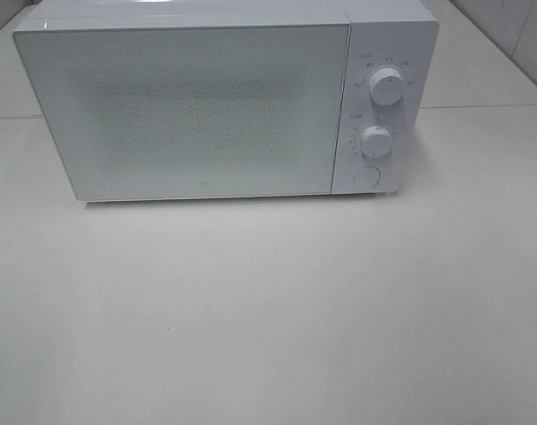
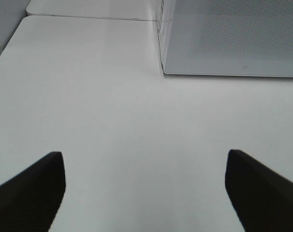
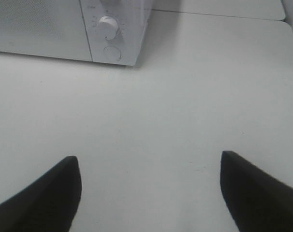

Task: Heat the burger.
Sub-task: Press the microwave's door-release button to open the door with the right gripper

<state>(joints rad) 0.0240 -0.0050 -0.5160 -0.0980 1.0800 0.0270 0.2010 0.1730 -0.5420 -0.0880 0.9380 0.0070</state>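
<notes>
My left claw (image 2: pixel 144 154) spread, empty; microwave door (image 2: pixel 233 38) ahead. My right claw (image 3: pixel 149 156) spread, empty; knobs (image 3: pixel 108 26) ahead, unseen from left wrist. Only wrist views show my claws. Where the burger is: cannot tell.

You have one boxy white microwave oven (image 1: pixel 206 106) with a frosted glass door. On its control panel you can count two round white dials, the upper dial (image 1: pixel 387 87) and the lower dial (image 1: pixel 375 138), and one round white push button (image 1: pixel 366 177). There are two pale white bench tops, joined at a seam: the front bench top (image 1: pixel 268 319) and the rear bench top (image 1: pixel 481 62). You have two grippers, one left gripper (image 2: pixel 145 193) and one right gripper (image 3: pixel 151 193), each showing two dark fingers (image 2: pixel 35 193).
</notes>
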